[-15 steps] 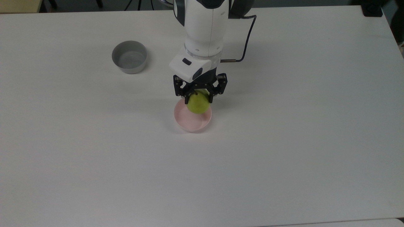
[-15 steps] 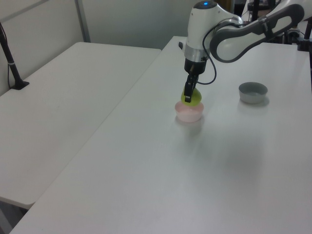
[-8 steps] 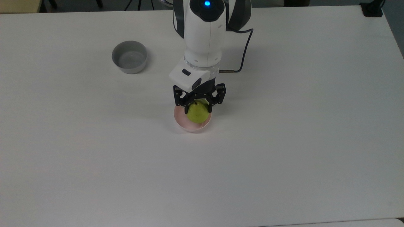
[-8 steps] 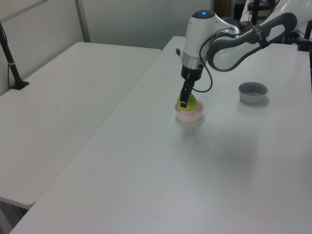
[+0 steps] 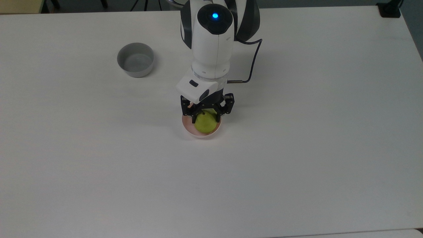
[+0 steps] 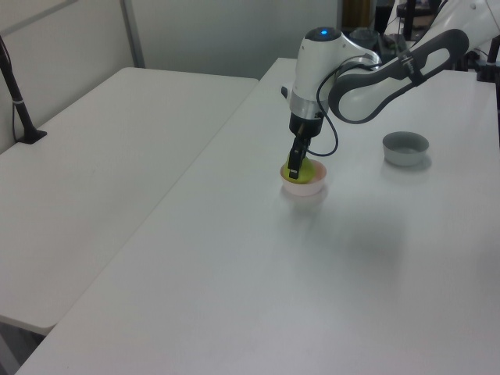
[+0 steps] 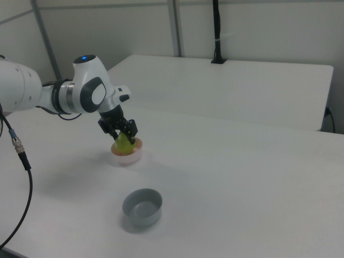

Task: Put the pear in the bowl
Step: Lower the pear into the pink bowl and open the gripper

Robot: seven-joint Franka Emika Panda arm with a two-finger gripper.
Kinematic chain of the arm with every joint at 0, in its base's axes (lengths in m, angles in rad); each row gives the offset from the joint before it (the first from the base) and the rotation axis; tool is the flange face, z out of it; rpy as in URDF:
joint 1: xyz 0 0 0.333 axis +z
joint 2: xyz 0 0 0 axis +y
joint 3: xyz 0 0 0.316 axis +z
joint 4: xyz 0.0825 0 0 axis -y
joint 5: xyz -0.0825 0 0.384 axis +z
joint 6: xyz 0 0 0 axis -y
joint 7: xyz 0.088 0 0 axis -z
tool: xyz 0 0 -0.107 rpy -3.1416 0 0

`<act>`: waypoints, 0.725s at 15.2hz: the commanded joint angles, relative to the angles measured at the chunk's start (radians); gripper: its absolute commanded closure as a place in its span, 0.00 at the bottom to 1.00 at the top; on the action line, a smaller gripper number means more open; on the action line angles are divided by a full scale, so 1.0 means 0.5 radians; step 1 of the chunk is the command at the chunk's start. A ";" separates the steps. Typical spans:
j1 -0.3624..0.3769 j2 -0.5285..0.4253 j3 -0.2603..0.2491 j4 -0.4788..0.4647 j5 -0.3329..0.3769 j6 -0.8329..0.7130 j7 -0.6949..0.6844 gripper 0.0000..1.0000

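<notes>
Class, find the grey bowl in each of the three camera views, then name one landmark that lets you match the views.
Top view: grey bowl, upper left, on the white table.
Left view: grey bowl, right side, past the arm.
Right view: grey bowl, lower centre, nearest the camera.
Shared landmark: the pink bowl with the pear under the gripper.

No readable text, label or number — anywhere.

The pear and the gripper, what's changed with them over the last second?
The gripper has come down, carrying the pear from above the pink bowl into it. The fingers remain closed on the pear; no release yet. The pink bowl and the grey bowl stayed where they were.
</notes>
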 commanded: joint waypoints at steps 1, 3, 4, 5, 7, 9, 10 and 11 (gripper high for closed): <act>0.012 0.006 -0.019 -0.033 -0.046 0.074 0.038 0.37; 0.012 0.007 -0.019 -0.036 -0.046 0.077 0.038 0.33; 0.009 0.007 -0.019 -0.033 -0.046 0.080 0.038 0.31; 0.009 0.007 -0.022 -0.033 -0.046 0.077 0.038 0.21; -0.006 0.003 -0.022 -0.030 -0.043 0.077 0.044 0.00; -0.006 -0.003 -0.022 -0.027 -0.043 0.068 0.051 0.00; -0.006 -0.009 -0.022 -0.027 -0.043 0.059 0.051 0.00; -0.006 -0.021 -0.022 -0.027 -0.040 0.056 0.054 0.00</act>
